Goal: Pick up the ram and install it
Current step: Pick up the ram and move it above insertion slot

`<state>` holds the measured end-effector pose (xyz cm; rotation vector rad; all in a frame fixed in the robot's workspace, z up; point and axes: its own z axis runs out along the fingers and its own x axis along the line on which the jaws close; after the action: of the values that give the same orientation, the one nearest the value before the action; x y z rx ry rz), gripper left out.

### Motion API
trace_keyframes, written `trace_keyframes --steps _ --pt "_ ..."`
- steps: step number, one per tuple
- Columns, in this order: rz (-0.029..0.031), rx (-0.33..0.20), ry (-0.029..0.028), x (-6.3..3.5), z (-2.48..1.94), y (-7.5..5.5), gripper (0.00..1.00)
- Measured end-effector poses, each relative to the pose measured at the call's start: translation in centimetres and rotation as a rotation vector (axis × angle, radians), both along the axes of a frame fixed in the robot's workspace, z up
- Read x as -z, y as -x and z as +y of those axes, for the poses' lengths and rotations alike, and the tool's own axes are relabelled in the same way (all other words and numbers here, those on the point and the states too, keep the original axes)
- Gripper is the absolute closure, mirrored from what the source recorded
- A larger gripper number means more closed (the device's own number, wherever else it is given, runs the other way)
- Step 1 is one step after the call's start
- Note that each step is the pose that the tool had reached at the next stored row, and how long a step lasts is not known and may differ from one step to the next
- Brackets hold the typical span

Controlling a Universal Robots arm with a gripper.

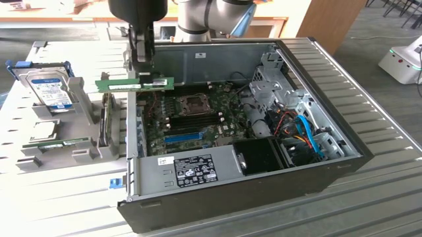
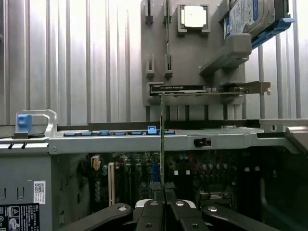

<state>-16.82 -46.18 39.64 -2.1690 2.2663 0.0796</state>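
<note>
I have the gripper point(image 1: 142, 74) pinched narrow on the ram point(image 1: 118, 85), holding it level in the air above the open computer case's point(image 1: 231, 200) wall at the exterior view's left, beside the motherboard point(image 1: 197, 118).

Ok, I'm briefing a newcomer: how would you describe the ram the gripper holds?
Find the big open black computer case; above its wall on the exterior view's left hangs the dark gripper. Clamped in it is the ram, a long thin green circuit-board stick held level in the air. The similar green stick lies in the grey rack.
</note>
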Motion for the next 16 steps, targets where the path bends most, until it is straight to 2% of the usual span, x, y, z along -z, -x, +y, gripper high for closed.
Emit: trace_keyframes --steps 11,16 --pt "0.0024 -0.004 0.0 0.0 0.01 -2.7 0.88" --pt "0.0042 -0.005 0.0 0.0 0.01 -4.3 0.88"
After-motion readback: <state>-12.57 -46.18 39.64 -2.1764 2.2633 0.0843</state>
